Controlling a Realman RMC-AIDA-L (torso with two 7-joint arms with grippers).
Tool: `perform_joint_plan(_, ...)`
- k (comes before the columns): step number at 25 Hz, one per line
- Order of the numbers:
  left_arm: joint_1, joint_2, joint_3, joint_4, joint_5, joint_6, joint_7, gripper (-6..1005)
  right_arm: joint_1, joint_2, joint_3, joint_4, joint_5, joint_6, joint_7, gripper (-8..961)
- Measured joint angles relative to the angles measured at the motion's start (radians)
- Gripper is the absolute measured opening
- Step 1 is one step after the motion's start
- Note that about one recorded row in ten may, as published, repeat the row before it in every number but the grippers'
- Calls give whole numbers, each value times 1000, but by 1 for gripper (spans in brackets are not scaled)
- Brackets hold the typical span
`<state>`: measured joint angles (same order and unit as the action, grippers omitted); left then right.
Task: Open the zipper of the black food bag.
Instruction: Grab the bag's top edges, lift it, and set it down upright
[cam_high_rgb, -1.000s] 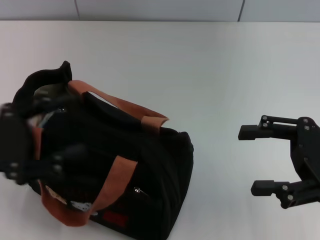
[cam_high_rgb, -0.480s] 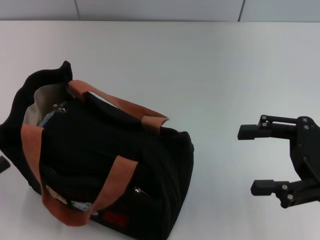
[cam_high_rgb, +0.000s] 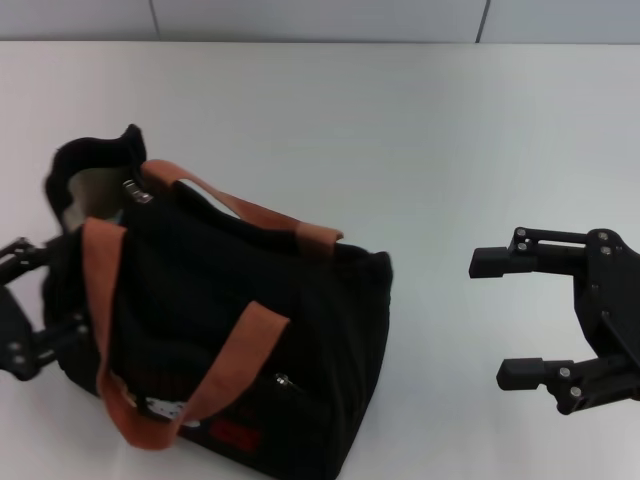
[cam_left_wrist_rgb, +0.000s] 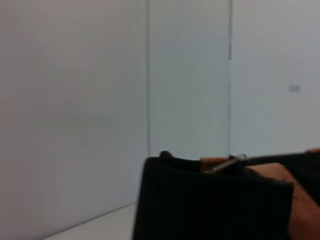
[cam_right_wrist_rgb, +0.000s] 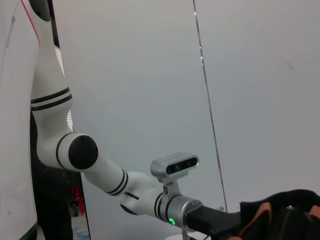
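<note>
The black food bag (cam_high_rgb: 220, 330) lies on the white table (cam_high_rgb: 420, 140) at the left, with orange-brown handles and a red label low on its front. Its mouth gapes at the far left end, where pale lining shows. The zipper's silver pull tab (cam_high_rgb: 135, 190) sits by that gap and also shows in the left wrist view as the pull tab (cam_left_wrist_rgb: 230, 162) on the bag's top edge (cam_left_wrist_rgb: 210, 195). My left gripper (cam_high_rgb: 60, 288) stands open at the bag's left end, one finger on each side of it. My right gripper (cam_high_rgb: 490, 318) hangs open at the right, well away from the bag.
A short pocket zipper with a silver pull (cam_high_rgb: 285, 382) sits low on the bag's front. Bare table lies between the bag and the right gripper and behind the bag. The right wrist view shows the left arm (cam_right_wrist_rgb: 125, 187) reaching to the bag (cam_right_wrist_rgb: 287, 215).
The left gripper was over the bag's left part, left the view, and is now at the bag's left end. The bag has shifted slightly right and turned. The right gripper has barely moved.
</note>
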<state>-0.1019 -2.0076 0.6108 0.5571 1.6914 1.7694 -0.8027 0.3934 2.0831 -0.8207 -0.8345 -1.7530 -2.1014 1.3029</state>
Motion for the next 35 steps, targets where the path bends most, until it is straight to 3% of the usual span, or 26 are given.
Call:
perform_joint_plan(5, -30, -21, -25, -20, 33, 13, 89, 681, -7, 0, 9, 0, 0, -1, 2, 834)
perform_joint_plan(6, -36, -52, -87, -33, 28, 26, 154, 653, -8, 0, 11, 0, 0, -3, 2, 834)
perform_joint_plan(8, -39, -60, -95, -33, 28, 31, 177, 598, -10, 0, 11, 0, 1, -9, 2, 834)
perform_joint_plan(18, -79, -65, -100, -91, 12, 42, 247, 293, -13, 0, 11, 0, 7, -12, 3, 834)
perform_joint_plan(24, -104, -67, -98, -91, -59, 60, 297, 177, -31, -1, 14, -2, 48, -12, 4, 834)
perform_joint_plan(30, -169, -66, -99, -26, -94, 88, 407, 157, -41, -1, 83, -2, 88, -5, 23, 834)
perform_joint_plan(35, -237, -66, -89, 46, -124, 173, 541, 158, -6, -3, 177, -12, 120, 54, 234, 834)
